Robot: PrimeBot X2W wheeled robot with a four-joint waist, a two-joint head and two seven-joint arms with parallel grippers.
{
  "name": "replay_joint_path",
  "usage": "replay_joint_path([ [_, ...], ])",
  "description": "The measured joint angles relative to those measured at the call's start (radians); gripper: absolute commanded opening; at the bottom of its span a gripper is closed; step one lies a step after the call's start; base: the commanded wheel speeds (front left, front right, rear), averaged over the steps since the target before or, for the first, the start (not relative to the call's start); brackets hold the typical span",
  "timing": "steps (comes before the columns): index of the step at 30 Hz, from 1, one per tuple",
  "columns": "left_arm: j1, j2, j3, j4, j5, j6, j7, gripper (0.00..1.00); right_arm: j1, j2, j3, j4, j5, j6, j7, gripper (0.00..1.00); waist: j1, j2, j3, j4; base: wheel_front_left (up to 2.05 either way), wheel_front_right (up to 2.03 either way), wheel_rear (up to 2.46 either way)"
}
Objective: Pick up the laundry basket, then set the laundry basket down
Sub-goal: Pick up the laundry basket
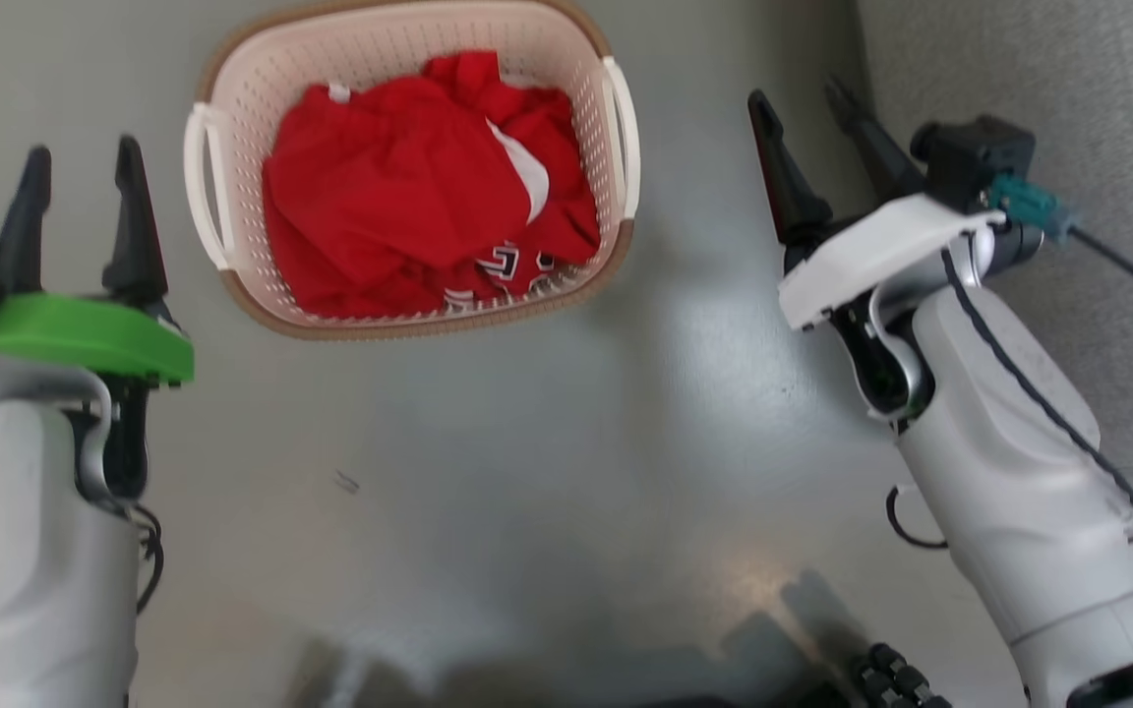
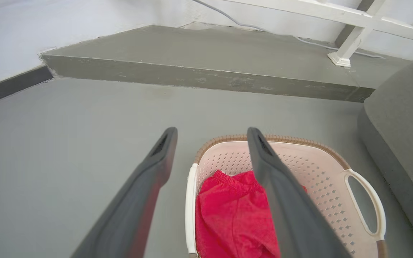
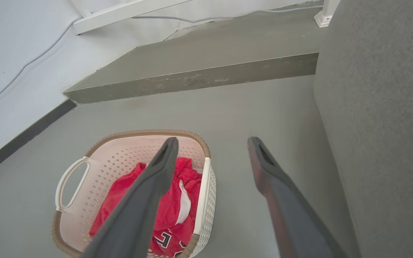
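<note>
The laundry basket (image 1: 232,118) is cream with perforated walls, a brown rim and two white side handles. It stands on the grey floor at the top centre of the head view, with red clothing (image 1: 409,187) inside. My left gripper (image 1: 80,162) is open, beside and apart from the basket's left handle. My right gripper (image 1: 807,108) is open too, off to the right of the right handle. The left wrist view shows the basket (image 2: 314,168) behind my fingers (image 2: 156,161). In the right wrist view the basket (image 3: 113,157) lies to the lower left.
A grey upholstered seat (image 1: 1048,79) rises close to my right arm. Beyond the basket is a raised concrete step (image 2: 199,53) with a white post foot (image 2: 339,59) and a cable. White walls with a dark skirting (image 3: 23,138) bound the floor.
</note>
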Motion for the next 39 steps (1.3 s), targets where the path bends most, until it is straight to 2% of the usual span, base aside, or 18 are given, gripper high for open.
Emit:
replay_joint_path([
  [14, -0.177, 0.014, -0.017, 0.149, -0.036, -0.003, 0.045, 1.0, -0.189, 0.001, 0.027, 0.143, 0.029, 0.007, 0.045, 1.0, 0.0, 0.0, 0.15, 0.012, 0.0, 0.0, 0.0],
  [39, -0.39, -0.009, -0.148, 0.364, -0.106, -0.005, 0.124, 1.0, -0.379, -0.001, 0.191, 0.319, 0.239, 0.025, 0.094, 1.0, 0.0, 0.0, 0.306, 0.055, 0.0, 0.0, 0.0],
])
